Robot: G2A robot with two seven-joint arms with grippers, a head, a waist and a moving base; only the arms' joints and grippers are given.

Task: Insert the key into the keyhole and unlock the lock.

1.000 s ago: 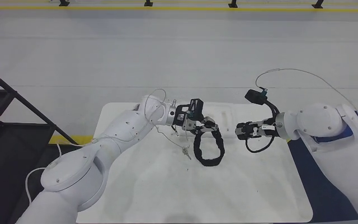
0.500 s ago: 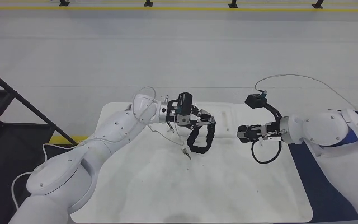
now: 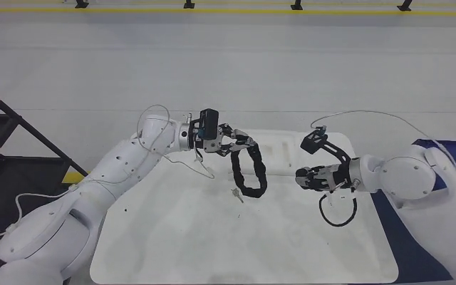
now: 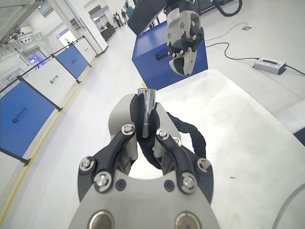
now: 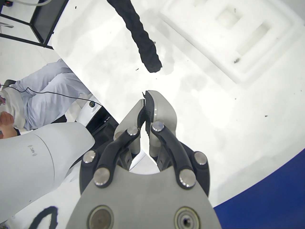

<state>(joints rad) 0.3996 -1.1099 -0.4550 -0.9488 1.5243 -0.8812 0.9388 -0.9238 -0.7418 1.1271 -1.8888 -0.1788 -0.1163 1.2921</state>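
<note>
On a white table (image 3: 214, 242) with a foam tray (image 3: 285, 151) set toward its far edge, a two-armed robot is partway through a lock-and-key job. The left arm holds the lock (image 3: 246, 174) up off the surface. Its black sleeved cable (image 4: 190, 132) hangs in a loop whose lowest bend stays well above the tabletop.

The left gripper (image 3: 229, 138) is clamped on the lock's shiny metal barrel (image 4: 147, 106). The barrel's long axis runs out along the fingers, and its free end faces across the table toward the other arm. Whether the keyhole sits in that end cannot be made out.

The right gripper (image 3: 301, 177) hovers well apart from the lock, in front of the foam tray, with its fingers pressed together and nothing between them.

The key (image 3: 236, 193) lies flat on the table, seen from above just beside the bottom of the hanging loop. That puts it between the two arms and off to the left of the right gripper. The left arm is nearer but occupied, so the pickup likely falls to the right arm, which would have to open its fingers and cross leftward beneath the loop. The job looks early, with the key not yet picked up.
</note>
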